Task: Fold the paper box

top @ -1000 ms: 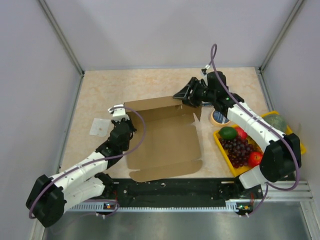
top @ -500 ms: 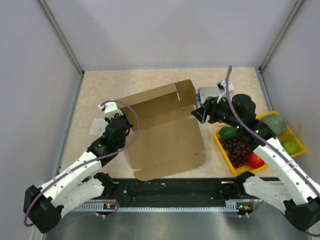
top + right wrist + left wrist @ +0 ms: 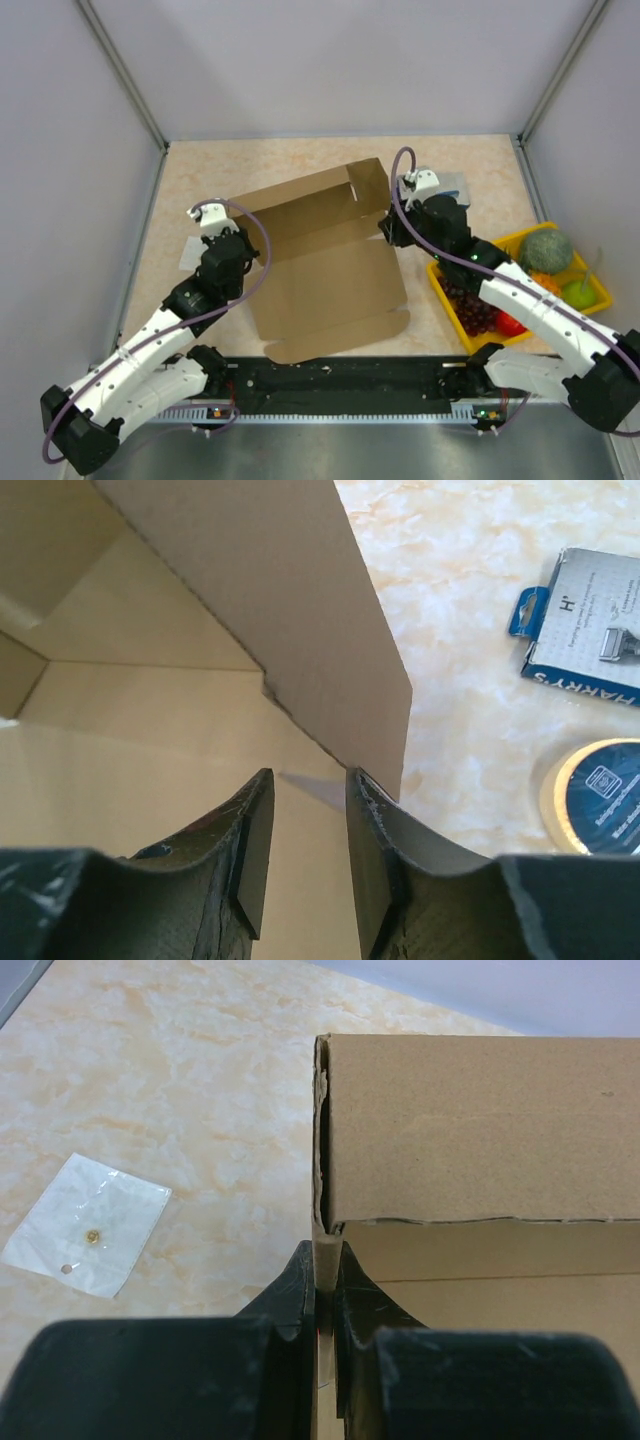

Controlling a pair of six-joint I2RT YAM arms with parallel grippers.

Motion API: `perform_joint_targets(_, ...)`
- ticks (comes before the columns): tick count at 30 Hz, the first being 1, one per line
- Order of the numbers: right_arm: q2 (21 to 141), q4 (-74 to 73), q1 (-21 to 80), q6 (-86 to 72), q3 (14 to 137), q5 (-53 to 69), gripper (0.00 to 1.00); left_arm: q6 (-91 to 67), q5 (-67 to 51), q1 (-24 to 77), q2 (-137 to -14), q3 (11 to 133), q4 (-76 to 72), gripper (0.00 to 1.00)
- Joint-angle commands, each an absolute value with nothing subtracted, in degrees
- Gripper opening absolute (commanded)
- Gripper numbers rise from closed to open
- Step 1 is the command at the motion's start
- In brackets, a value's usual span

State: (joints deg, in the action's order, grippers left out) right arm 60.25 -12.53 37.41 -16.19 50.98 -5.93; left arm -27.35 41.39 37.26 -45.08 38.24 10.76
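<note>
The paper box (image 3: 325,270) lies in the middle of the table (image 3: 300,165). The left gripper (image 3: 322,1290) pinches its left wall. The right gripper (image 3: 305,830) is open by the right flap. A white packet (image 3: 85,1225) and a blue-and-white pack (image 3: 590,625) lie nearby. The tape roll (image 3: 600,795) is cut off.

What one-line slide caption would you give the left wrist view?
The left gripper pinches an upright wall of the paper box; a small clear packet lies apart on the marbled table.
</note>
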Motion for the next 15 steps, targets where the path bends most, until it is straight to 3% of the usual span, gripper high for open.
perform_joint_targets(1,65.55,-4.85,36.65,-12.92,52.38,-8.52,0.36,-28.65,40.17,37.53,-42.98,40.69,8.53,0.0)
perform_joint_targets(7,67.33,-3.52,35.51,-13.01,51.16,-12.92,0.34,-28.65,40.34,37.44,-43.07,39.99,7.65,0.0)
perform_joint_targets(15,68.11,-0.45,32.43,-15.9,49.31,-6.87,0.45,-28.39,39.9,37.53,-43.24,38.5,5.36,0.0)
